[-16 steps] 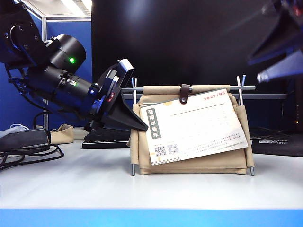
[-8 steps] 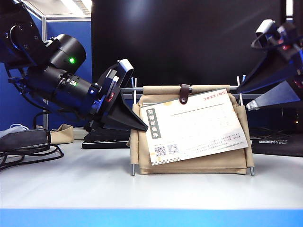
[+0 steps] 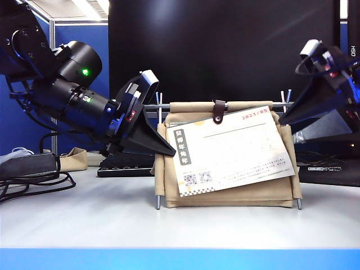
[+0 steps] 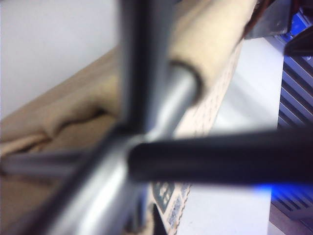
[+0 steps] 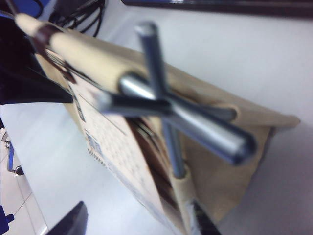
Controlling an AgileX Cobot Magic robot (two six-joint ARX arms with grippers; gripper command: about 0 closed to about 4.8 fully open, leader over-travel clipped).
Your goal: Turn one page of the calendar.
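left arm (image 3: 62,95): my black cylinder housings, two green lights glowing, blue collar near the wrist
left gripper (image 3: 169,151): my black wedge fingers, white camera block above
right gripper (image 3: 289,121): my black triangular fingers, blue trim, white-rimmed camera

Taking the calendar (image 3: 225,154) as the landmark: it stands upright on the table (image 3: 169,225), in front of the monitor (image 3: 225,50). The page (image 3: 233,152) hangs tilted across the calendar's front face, under the strap (image 3: 219,111) that loops over the top rod (image 3: 225,105). The left gripper (image 3: 163,149) sits at the calendar's left end, its tip against the upper left edge, jaws closed. The right gripper (image 3: 292,121) hangs near the calendar's upper right corner, just beside the crossed rods (image 5: 166,105), jaws parted. Cables (image 3: 34,183) lie on the table well to the calendar's left. A keyboard (image 3: 126,163) lies behind and left of the calendar.
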